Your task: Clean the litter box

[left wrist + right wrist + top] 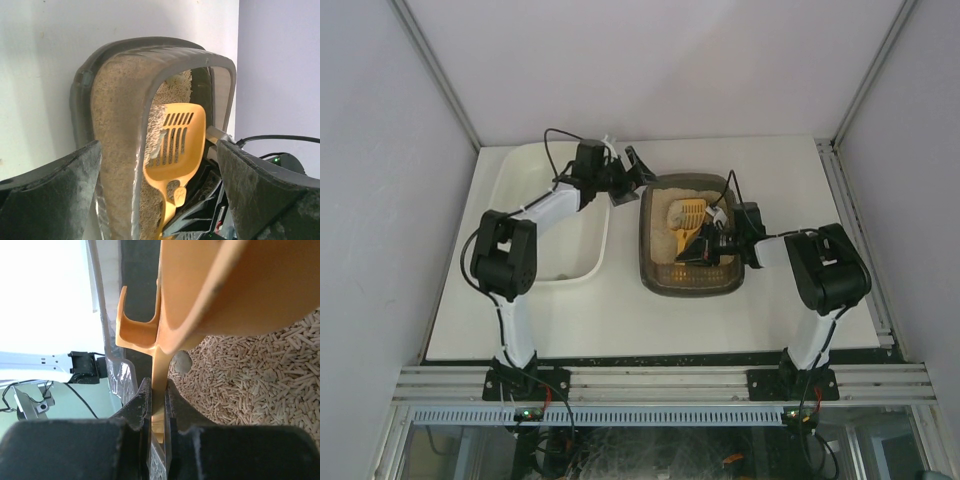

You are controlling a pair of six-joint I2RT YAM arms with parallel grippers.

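Note:
The dark olive-brown litter box (pixel 656 270) with beige litter sits mid-table; in the left wrist view its rim (pixel 145 95) looks tilted. My right gripper (pixel 708 248) is shut on the handle of a yellow slotted scoop (pixel 688 222), whose head lies over the litter. In the right wrist view the fingers (pixel 142 405) clamp the scoop handle (pixel 160 365) above the pellets, with a grey clump (pixel 181 361) beside it. My left gripper (pixel 640 172) is open at the box's far left corner. Its fingers (pixel 55 200) straddle the rim; I cannot tell if they touch it.
A larger cream-white tub (pixel 588 262) stands left of the litter box, with the left arm reaching over it. White walls and metal frame rails enclose the table. Cables trail from both wrists.

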